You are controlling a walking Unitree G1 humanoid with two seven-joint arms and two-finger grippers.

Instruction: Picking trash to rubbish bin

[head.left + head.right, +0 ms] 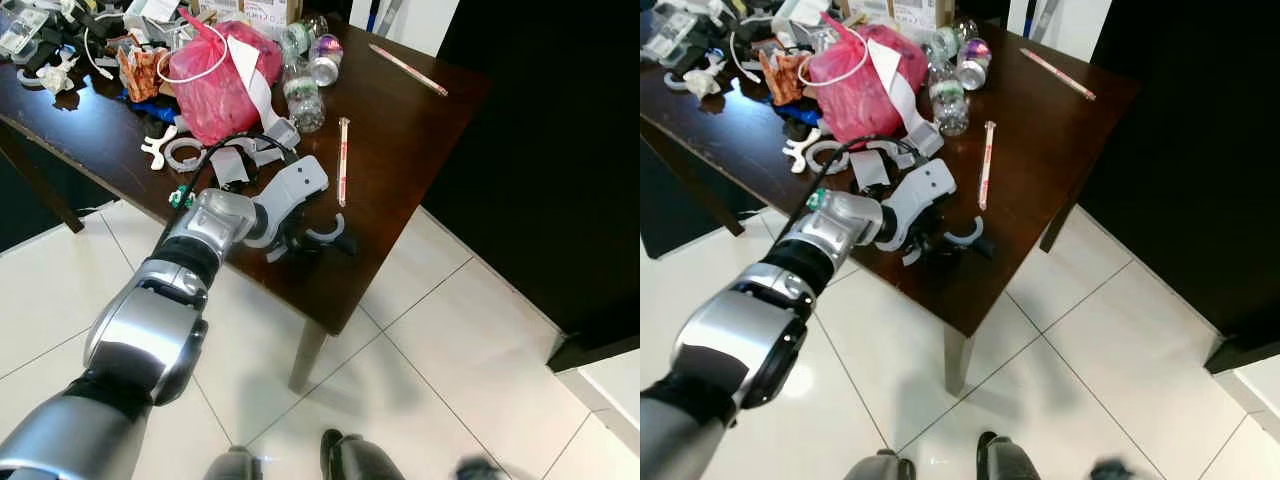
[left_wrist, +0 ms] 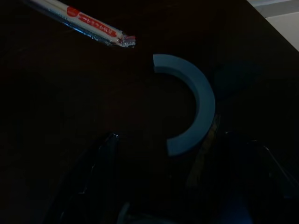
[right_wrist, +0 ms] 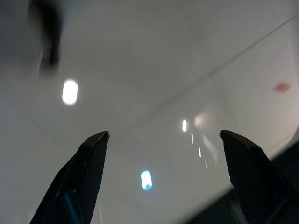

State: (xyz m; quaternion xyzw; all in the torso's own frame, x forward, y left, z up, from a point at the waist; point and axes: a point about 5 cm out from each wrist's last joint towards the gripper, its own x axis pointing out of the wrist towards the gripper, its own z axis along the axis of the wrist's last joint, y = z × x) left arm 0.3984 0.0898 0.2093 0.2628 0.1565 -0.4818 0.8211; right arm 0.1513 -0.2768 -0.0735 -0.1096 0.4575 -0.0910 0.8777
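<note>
My left gripper (image 1: pixel 322 243) reaches over the near corner of a dark wooden table (image 1: pixel 400 130). It is open, and in the left wrist view its black fingers (image 2: pixel 93 177) stand on either side of a grey half-ring (image 2: pixel 194 100) lying flat on the table just ahead of the tips. The same half-ring (image 1: pixel 330 233) lies near the table's front edge. A long wrapped chopstick packet (image 1: pixel 343 160) lies just beyond it. My right gripper (image 3: pixel 164 134) hangs open over white floor tiles, holding nothing.
A pink plastic bag (image 1: pixel 225 75), plastic bottles (image 1: pixel 302 95), a can (image 1: pixel 325 60) and several white and grey plastic parts (image 1: pixel 180 150) crowd the table's far left. A pink stick (image 1: pixel 408 70) lies at the far right. A black wall (image 1: pixel 560 150) stands to the right.
</note>
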